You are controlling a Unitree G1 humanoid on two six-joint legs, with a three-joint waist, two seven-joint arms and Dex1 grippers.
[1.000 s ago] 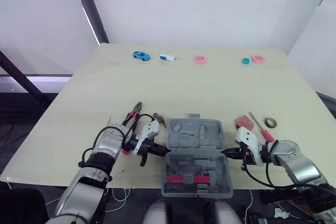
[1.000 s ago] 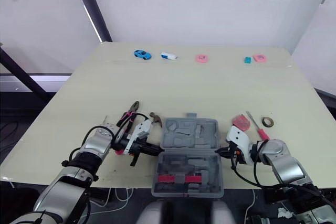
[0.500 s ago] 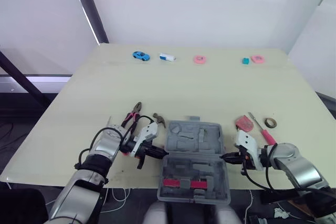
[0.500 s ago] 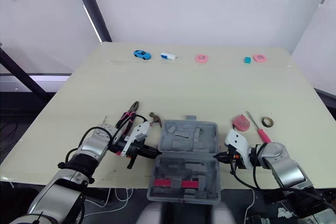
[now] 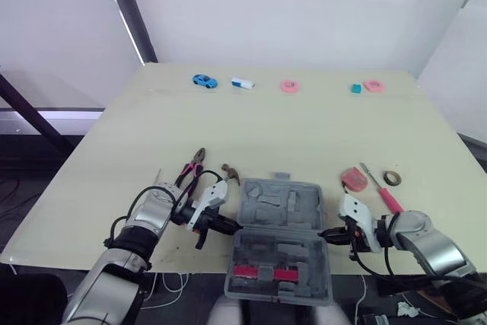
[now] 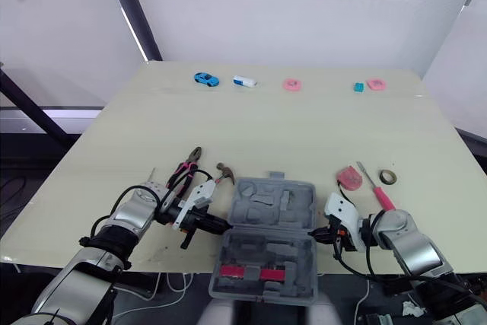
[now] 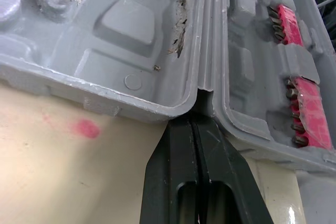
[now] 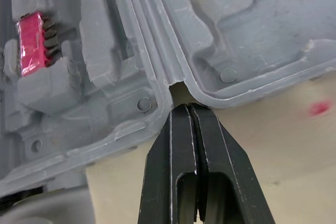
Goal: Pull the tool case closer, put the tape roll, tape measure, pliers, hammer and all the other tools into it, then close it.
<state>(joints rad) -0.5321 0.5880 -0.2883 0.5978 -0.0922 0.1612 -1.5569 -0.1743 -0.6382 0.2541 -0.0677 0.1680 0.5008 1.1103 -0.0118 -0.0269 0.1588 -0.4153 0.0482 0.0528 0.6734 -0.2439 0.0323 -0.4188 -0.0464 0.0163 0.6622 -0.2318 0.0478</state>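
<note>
The grey tool case [image 5: 280,205] lies open at the table's front edge, its near half with red bit holders [image 5: 265,273] hanging past the edge. My left gripper [image 5: 234,227] is shut, tips in the hinge notch on the case's left side [image 7: 202,95]. My right gripper [image 5: 326,234] is shut too, tips in the right hinge notch [image 8: 177,92]. Neither holds anything. Red-handled pliers [image 5: 192,169] and a small hammer [image 5: 230,173] lie left of the case. A pink tape measure [image 5: 353,180], a red screwdriver [image 5: 380,190] and a tape roll [image 5: 391,178] lie to its right.
Along the far edge of the table sit a blue toy car [image 5: 202,80], a white and blue piece [image 5: 243,82], a pink ring [image 5: 289,86], a teal block [image 5: 355,88] and another pink piece [image 5: 372,85]. A dark pole stands at the back left.
Both grippers have drawn back toward the front edge and the case has slid with them, so its near half overhangs the table further.
</note>
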